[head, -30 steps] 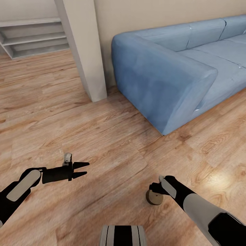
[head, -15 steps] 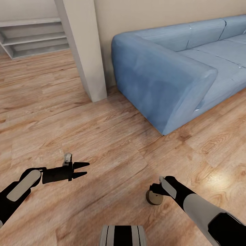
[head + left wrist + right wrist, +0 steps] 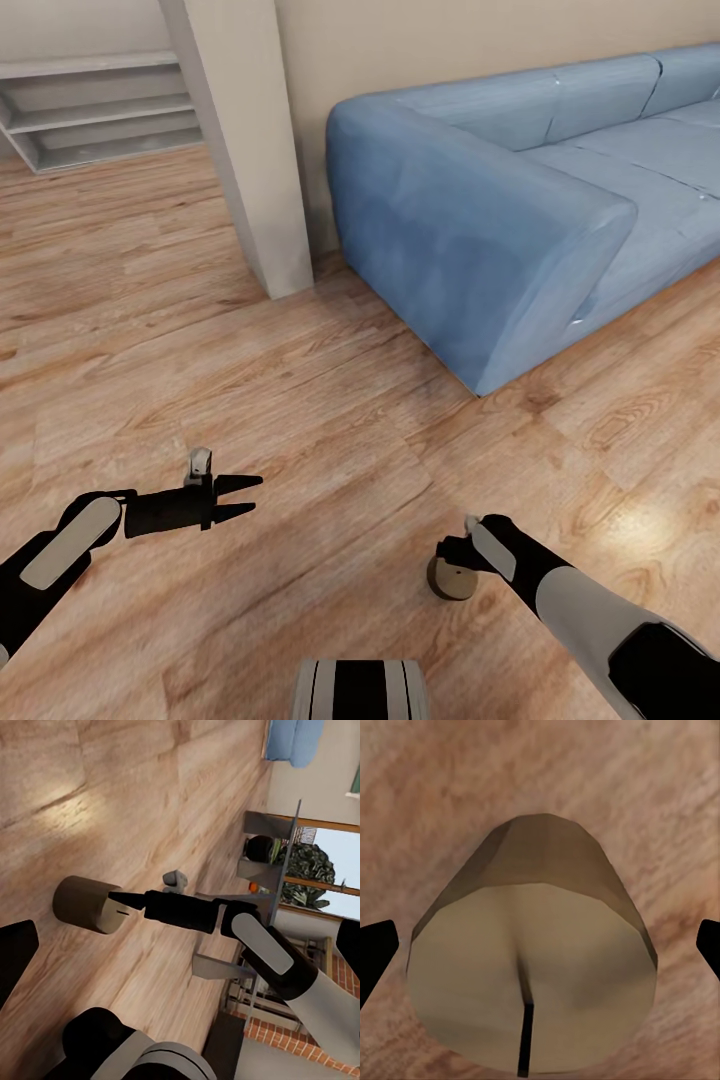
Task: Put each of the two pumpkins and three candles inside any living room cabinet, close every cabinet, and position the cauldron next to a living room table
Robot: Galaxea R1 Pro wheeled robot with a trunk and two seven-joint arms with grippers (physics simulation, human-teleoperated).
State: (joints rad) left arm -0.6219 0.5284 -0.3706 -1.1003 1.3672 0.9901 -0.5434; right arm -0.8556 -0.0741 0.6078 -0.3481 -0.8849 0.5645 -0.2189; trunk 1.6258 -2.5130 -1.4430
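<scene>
- Head view: left gripper hovers over wood floor, fingers wide apart, nothing between them. Right gripper points down at a tan candle standing on the floor in front of the blue sofa.
- Left wrist view: right gripper tip sits at the candle, touching or just beside, can't tell.
- Right wrist view: candle close up, wick facing the camera; right fingertips spread wide on both sides, not gripping.

Clearly a home living room: long blue sofa against a beige wall, wooden plank floor.
</scene>
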